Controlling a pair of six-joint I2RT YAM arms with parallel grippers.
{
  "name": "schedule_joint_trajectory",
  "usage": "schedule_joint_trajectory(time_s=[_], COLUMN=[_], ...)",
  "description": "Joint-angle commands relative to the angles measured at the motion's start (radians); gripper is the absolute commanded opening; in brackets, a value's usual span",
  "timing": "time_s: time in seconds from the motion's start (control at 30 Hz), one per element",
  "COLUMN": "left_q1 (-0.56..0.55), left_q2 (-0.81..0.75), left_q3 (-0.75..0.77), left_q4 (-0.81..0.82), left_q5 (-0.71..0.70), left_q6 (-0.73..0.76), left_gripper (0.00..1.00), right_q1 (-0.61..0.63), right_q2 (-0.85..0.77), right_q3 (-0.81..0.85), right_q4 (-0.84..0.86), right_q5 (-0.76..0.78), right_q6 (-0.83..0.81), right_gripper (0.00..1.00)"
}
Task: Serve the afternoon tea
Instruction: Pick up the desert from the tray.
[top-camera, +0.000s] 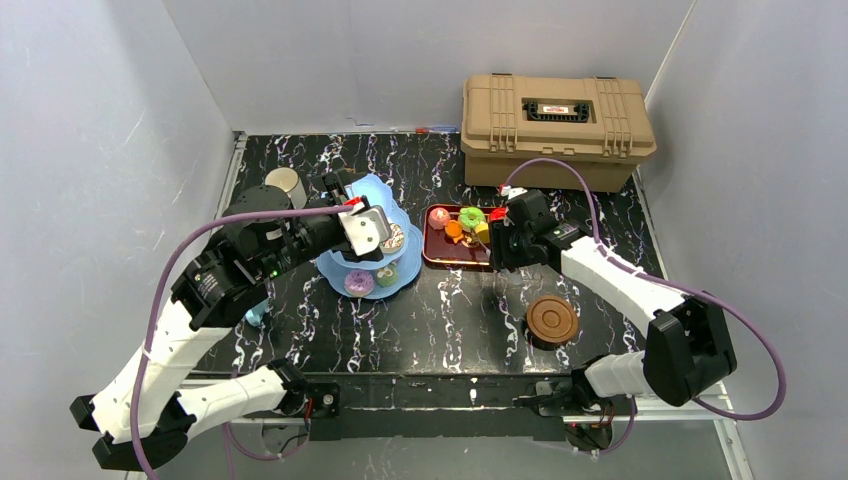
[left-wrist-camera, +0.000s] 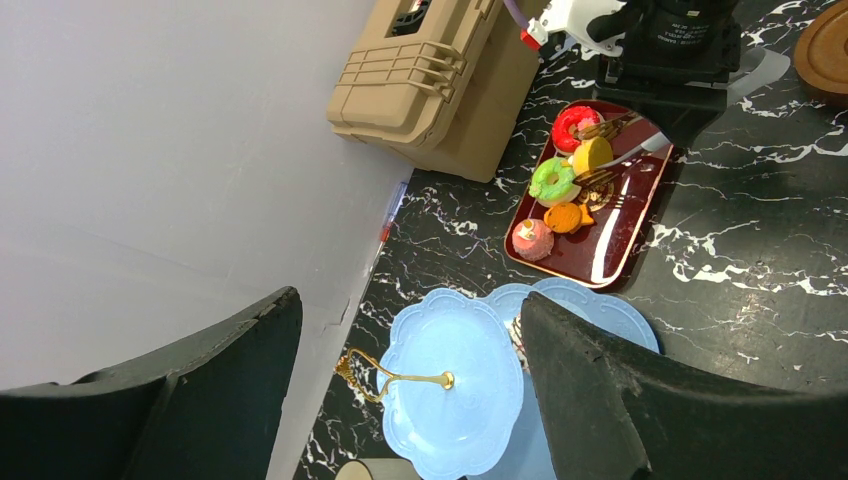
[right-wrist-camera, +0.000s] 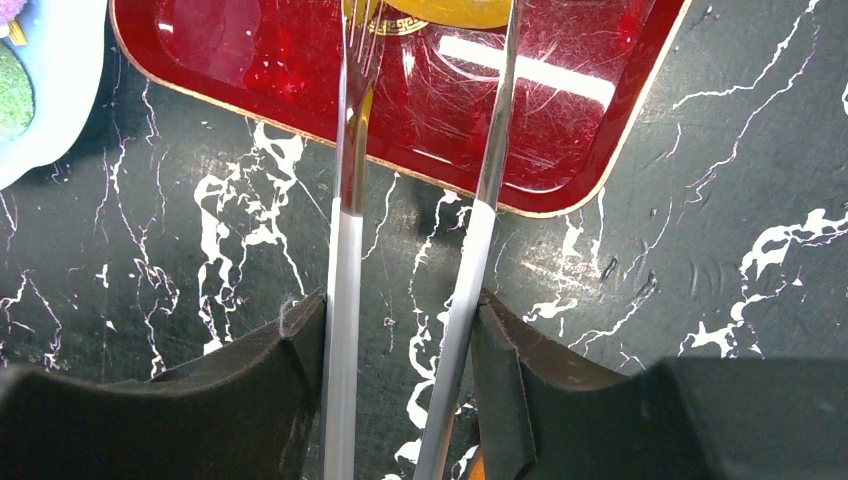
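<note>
Black marble desk (top-camera: 450, 320), tan case (top-camera: 555, 125) at the back right.

Light blue three-tier stand (left-wrist-camera: 460, 420) sits centre-left. Left tool (top-camera: 365, 230) hangs right over it, fingers wide apart, nothing in them.

Dark red tray (top-camera: 455, 255) is just right of the stand. Brown saucers (top-camera: 552, 320) are stacked near the front right, well apart from it. Silvery-beige cup (top-camera: 285, 185) is just left of the stand.

On the lower tier: purple donut (top-camera: 358, 282), with a green cake (top-camera: 387, 272) beside it.

On the tray: red donut (left-wrist-camera: 575, 125), yellow cake (left-wrist-camera: 592, 155), green donut (left-wrist-camera: 550, 180), orange piece (left-wrist-camera: 567, 217), pink cake (left-wrist-camera: 532, 238).

Right tool (right-wrist-camera: 395, 360) is clamped on the metal tongs (right-wrist-camera: 345, 250). The tong tips reach over the tray at the yellow cake; can't tell if they touch it.
</note>
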Motion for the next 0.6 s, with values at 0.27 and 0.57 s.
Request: schedule_joint_trajectory(time_s=[0.27,0.57], left_q1=[0.003,0.003], left_q2=[-0.005,-0.007], left_q3=[0.019,0.024], left_q4=[0.001,0.0], left_q5=[0.001,0.002], left_q6=[-0.009,-0.009], left_gripper=[0.78,0.78], right_q1=[-0.002,-0.002], right_q2=[0.043,0.073], right_q3=[0.031,0.034], right_q4=[0.028,0.032], right_q5=[-0.002,-0.002], right_q6=[-0.011,-0.01], right_gripper=[0.53,0.6])
